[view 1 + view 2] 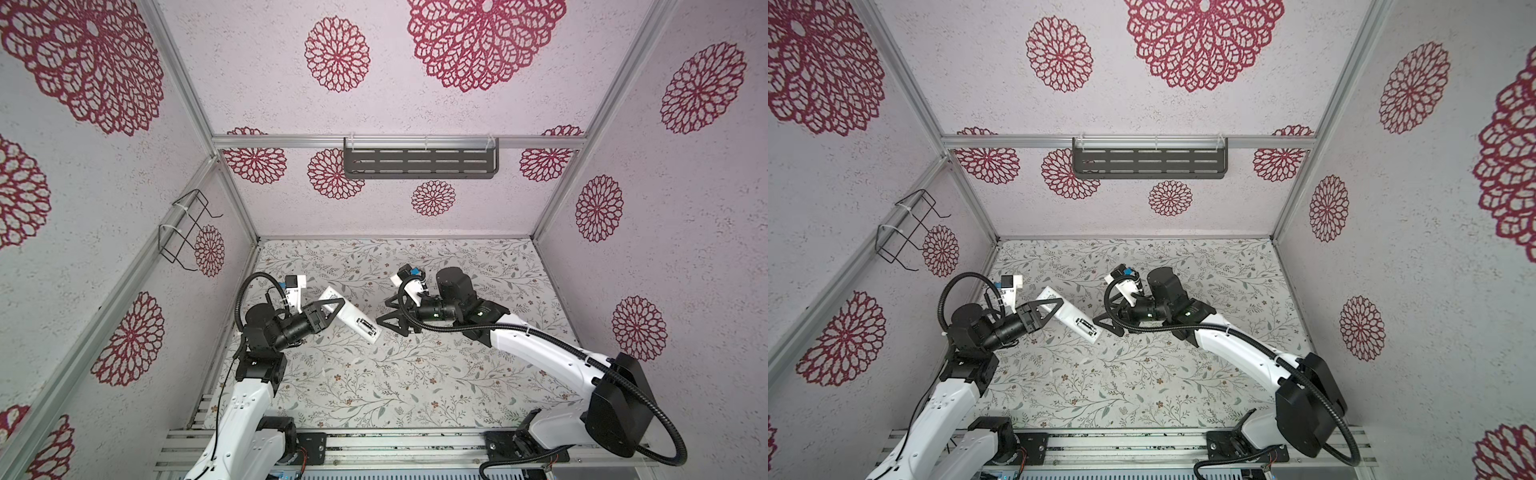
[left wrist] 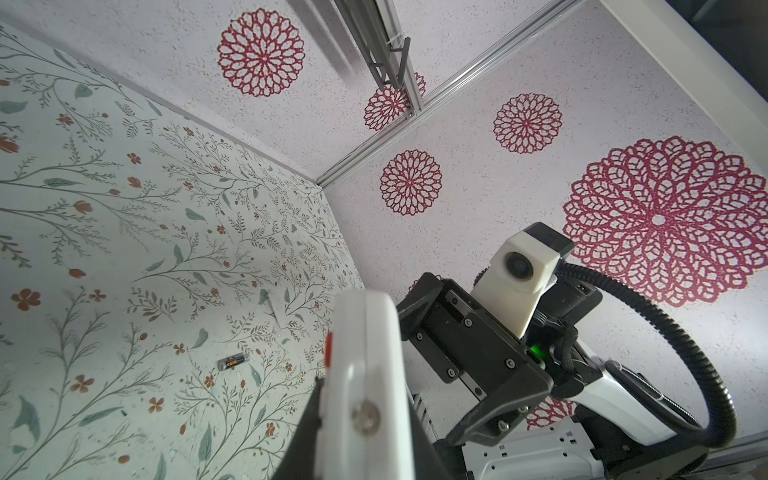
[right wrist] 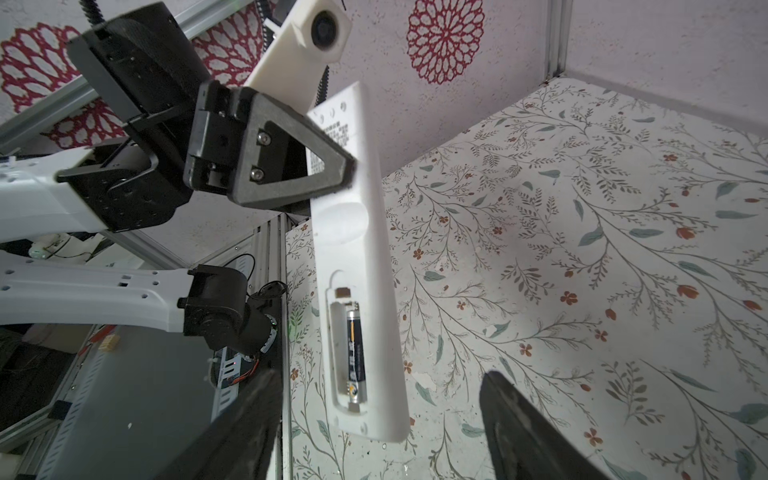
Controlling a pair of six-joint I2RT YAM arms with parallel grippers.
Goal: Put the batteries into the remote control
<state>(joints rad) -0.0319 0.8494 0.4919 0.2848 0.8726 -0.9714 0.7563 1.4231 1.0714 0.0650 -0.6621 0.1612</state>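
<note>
My left gripper [image 1: 337, 305] is shut on the remote control [image 1: 353, 319] and holds this white bar above the table, back side up, in both top views [image 1: 1073, 316]. Its battery bay is uncovered, and one of the batteries [image 3: 355, 353] lies in one slot; the slot beside it is empty. In the left wrist view the remote [image 2: 365, 353] stands end-on between the jaws. A loose battery [image 2: 233, 361] lies on the floral table. My right gripper [image 1: 382, 312] hangs open just off the remote's bay end, nothing between its fingers [image 3: 249, 419].
A dark slotted shelf [image 1: 419, 163] hangs on the back wall and a wire rack [image 1: 187, 228] on the left wall. Metal rails [image 1: 395, 442] run along the table's front edge, where both arm bases stand.
</note>
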